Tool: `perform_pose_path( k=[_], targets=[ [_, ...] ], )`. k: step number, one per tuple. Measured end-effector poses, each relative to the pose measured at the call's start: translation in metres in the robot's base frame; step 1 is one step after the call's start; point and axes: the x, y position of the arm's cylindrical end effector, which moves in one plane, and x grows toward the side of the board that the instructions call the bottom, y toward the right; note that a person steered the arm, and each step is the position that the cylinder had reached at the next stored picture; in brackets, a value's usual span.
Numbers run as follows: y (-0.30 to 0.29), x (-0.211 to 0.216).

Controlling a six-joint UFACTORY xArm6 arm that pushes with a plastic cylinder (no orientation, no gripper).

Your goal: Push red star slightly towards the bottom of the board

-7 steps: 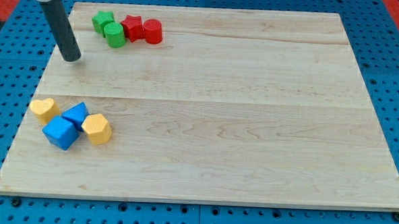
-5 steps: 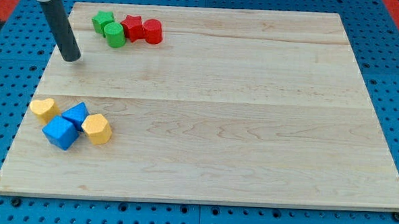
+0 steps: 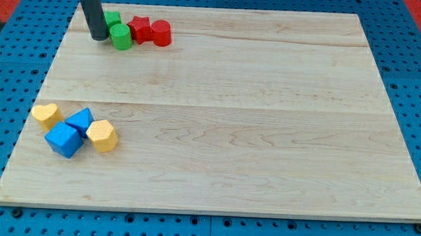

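The red star (image 3: pixel 139 29) lies near the board's top left, touching a red cylinder (image 3: pixel 161 32) on its right and a green cylinder (image 3: pixel 120 36) on its left. A second green block (image 3: pixel 112 19) sits behind the green cylinder, partly hidden by the rod. My tip (image 3: pixel 99 36) rests on the board just left of the green cylinder, about two block widths left of the red star.
The wooden board (image 3: pixel 267 120) lies on a blue pegboard. At the lower left sits a cluster: a yellow heart (image 3: pixel 45 114), a blue block (image 3: pixel 79 119), a blue cube (image 3: pixel 63 139) and a yellow block (image 3: pixel 103 135).
My tip has moved up and to the right, from the board's left edge to just beside the green blocks. No block has moved.
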Motion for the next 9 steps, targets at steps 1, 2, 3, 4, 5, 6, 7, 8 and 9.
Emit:
perform_pose_path(
  k=[1, 2, 3, 4, 5, 6, 7, 8, 9],
  targets=[
    [-0.033, 0.006],
    [-0.043, -0.043],
    [-0.047, -0.089],
    [0.016, -0.088],
    [0.065, -0.052],
    [0.058, -0.021],
    [0.056, -0.021],
    [0.077, 0.002],
    [0.097, 0.001]
  ],
)
